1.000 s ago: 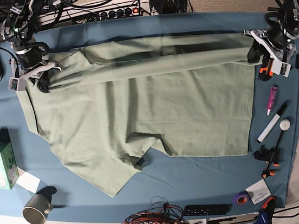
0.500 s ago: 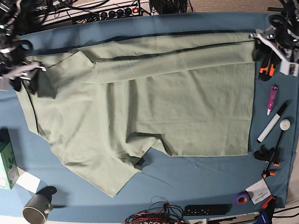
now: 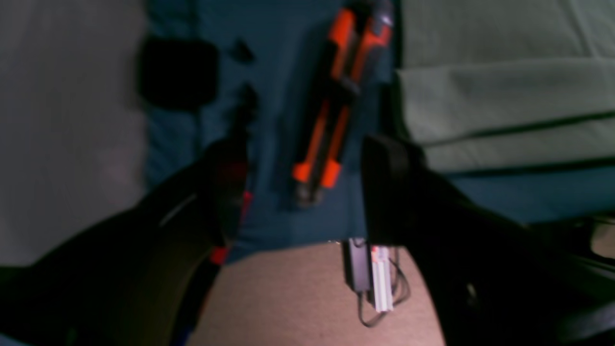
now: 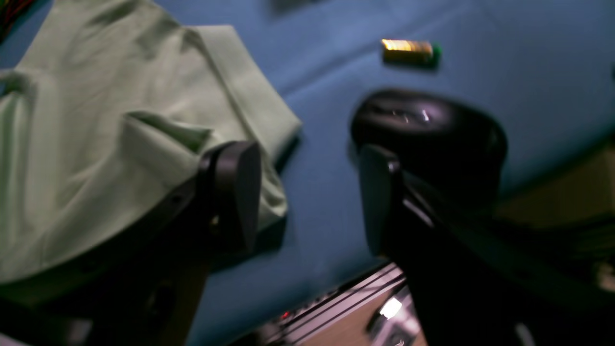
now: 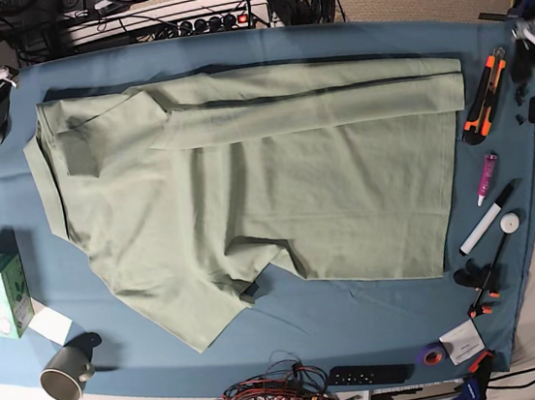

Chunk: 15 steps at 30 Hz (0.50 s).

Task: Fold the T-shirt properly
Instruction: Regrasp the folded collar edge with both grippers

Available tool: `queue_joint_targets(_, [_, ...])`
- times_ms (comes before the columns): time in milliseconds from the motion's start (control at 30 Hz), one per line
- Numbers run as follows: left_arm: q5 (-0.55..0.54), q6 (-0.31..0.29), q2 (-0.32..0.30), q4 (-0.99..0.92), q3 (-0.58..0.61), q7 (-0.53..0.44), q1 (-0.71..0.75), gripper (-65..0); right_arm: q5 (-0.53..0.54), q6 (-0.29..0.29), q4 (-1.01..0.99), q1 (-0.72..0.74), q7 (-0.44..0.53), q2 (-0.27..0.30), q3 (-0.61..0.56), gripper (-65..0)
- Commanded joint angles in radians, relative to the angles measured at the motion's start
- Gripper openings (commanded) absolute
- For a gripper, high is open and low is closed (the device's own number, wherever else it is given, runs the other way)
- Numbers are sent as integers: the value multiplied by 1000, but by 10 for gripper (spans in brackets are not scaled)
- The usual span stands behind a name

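With both my left pincer (image 3: pixel 302 187) and my right pincer (image 4: pixel 307 197) spread and empty, the T-shirt (image 5: pixel 257 191) lay flat on the tabletop (image 5: pixel 359 311) with only its far long edge folded over, so most folds were undone.

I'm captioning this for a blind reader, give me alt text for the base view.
A large pale sage-green T-shirt lies spread on a teal-blue table cloth, its far edge folded over in a long band. Pens, tools and a grey mug lie around it.
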Motion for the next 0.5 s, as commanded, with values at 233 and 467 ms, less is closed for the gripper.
queue_joint_targets(233, [-18, 0, -22, 14, -9, -10, 5, -275, 196, 39, -298, 82, -47, 64, -15, -324])
queue_joint_targets(467, [-18, 0, -22, 14, -9, -9, 5, -275, 334, 108, -384, 107, -90, 61, -82, -324])
